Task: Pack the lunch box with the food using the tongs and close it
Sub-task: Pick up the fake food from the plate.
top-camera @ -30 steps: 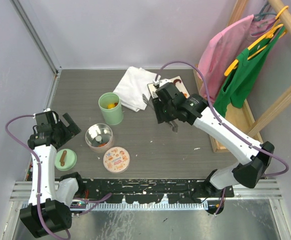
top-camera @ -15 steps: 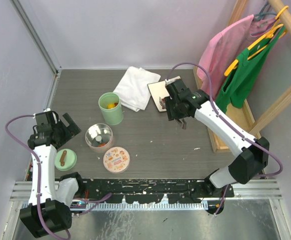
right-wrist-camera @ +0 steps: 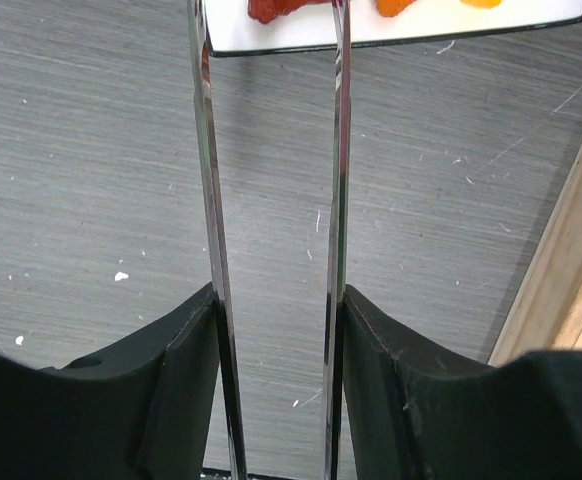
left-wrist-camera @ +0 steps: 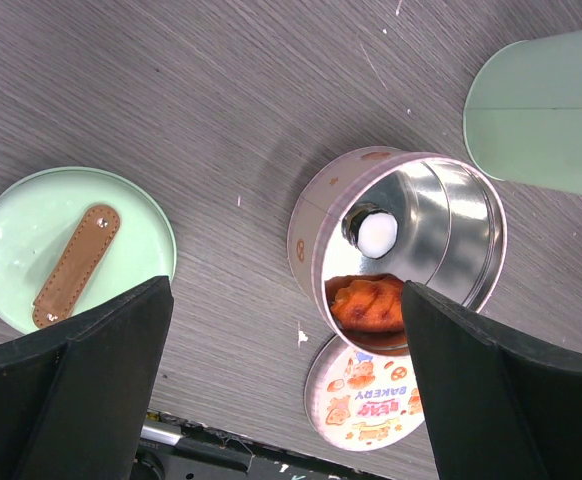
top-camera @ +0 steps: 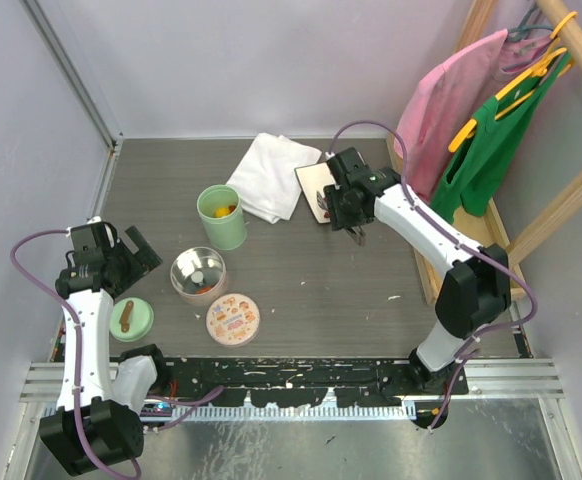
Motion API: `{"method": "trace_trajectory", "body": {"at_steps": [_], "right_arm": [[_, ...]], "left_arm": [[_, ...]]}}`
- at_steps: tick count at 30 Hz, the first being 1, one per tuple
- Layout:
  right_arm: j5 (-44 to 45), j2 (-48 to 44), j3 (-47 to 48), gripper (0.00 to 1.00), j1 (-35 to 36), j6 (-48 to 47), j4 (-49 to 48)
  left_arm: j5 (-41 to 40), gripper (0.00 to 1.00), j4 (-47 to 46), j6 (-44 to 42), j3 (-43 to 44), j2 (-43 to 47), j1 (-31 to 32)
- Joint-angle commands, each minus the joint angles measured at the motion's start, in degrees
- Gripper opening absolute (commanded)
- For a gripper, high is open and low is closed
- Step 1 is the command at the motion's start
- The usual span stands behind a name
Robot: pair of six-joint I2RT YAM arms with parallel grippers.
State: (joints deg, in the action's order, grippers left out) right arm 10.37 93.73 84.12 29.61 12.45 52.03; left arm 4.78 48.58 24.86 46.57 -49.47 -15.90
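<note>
On the dark grey wood-grain bench (top-camera: 301, 290), the left pincer (left-wrist-camera: 283, 300) hangs released to the left of the round metal tin (left-wrist-camera: 441, 200). The right pincer (right-wrist-camera: 276, 330) is clenched on long slim grey metal tongs (right-wrist-camera: 211, 200), whose tips reach the small red and orange food pieces (right-wrist-camera: 281, 8) on the white rectangular plate (right-wrist-camera: 391, 35).

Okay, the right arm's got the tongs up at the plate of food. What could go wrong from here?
1. The right tool grips the tongs with their arms apart, reaching over the near rim of the plate. If they come in low, they might shove the plate instead of taking the food.
2. The open tin stands far off to the left, so a small piece could slip out on the carry.
</note>
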Motion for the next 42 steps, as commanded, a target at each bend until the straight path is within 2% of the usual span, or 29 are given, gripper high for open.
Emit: {"method": "trace_trajectory", "body": {"at_steps": [1, 24, 37, 42], "right_arm": [[0.3, 1.4, 3.9, 0.52, -0.7, -1.4, -3.4], [-1.5, 10.0, 9.0, 0.49, -2.7, -3.0, -3.8], [-2.6, 10.6, 8.7, 0.43, -2.8, -2.9, -3.8], [-2.6, 10.6, 8.7, 0.43, -2.9, -2.8, -3.8]], "left_arm": [[0.3, 0.98, -1.9, 0.3, 0.3, 0.5, -0.2], [0.3, 0.98, -1.9, 0.2, 0.3, 0.2, -0.2], [0.3, 0.98, -1.9, 0.2, 0.3, 0.1, -0.2], [0.3, 0.98, -1.9, 0.2, 0.2, 0.1, -0.2]]}}
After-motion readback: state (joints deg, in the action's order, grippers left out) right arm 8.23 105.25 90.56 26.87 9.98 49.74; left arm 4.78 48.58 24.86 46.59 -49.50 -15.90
